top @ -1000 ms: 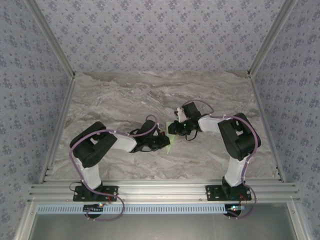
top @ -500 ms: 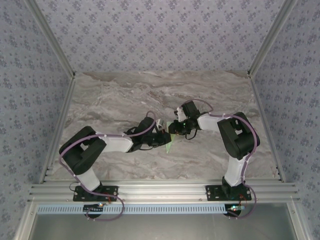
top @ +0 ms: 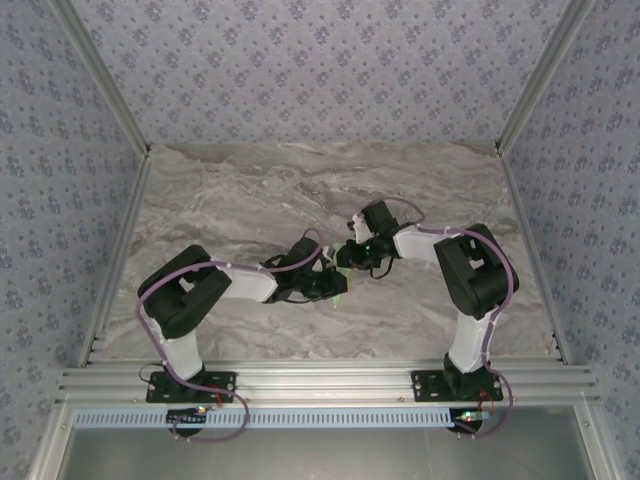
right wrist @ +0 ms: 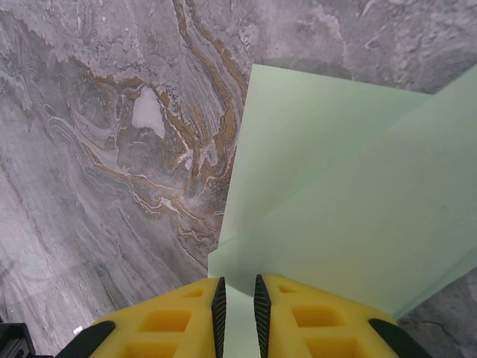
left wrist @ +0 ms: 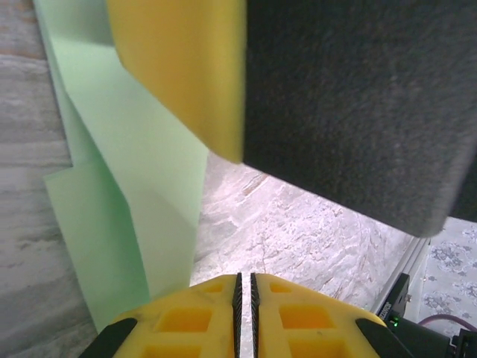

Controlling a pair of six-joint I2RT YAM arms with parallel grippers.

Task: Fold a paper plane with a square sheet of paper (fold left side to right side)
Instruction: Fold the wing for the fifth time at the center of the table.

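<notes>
The square sheet of paper [left wrist: 112,171] is pale mint green and folded into overlapping layers, lying on the marble beside my left gripper [left wrist: 244,277]. That gripper is all but shut, with only a thin slit and nothing between its jaws. A yellow and black finger [left wrist: 186,67] of the right gripper hangs close above it. My right gripper [right wrist: 237,282] stands over the paper [right wrist: 335,201], narrowly open, with green paper showing in the gap. From above, both grippers [top: 338,284] [top: 347,258] meet at mid-table and hide nearly all the paper [top: 342,272].
The marble table [top: 250,200] stretches wide behind and to both sides of the grippers. Aluminium rails [top: 320,385] run along the near edge, and patterned walls close in the left, right and back.
The left gripper has edged right and risen a little, up against the right gripper, covering the green strip seen earlier. Its arm swung out and returned. The right arm has hardly moved.
</notes>
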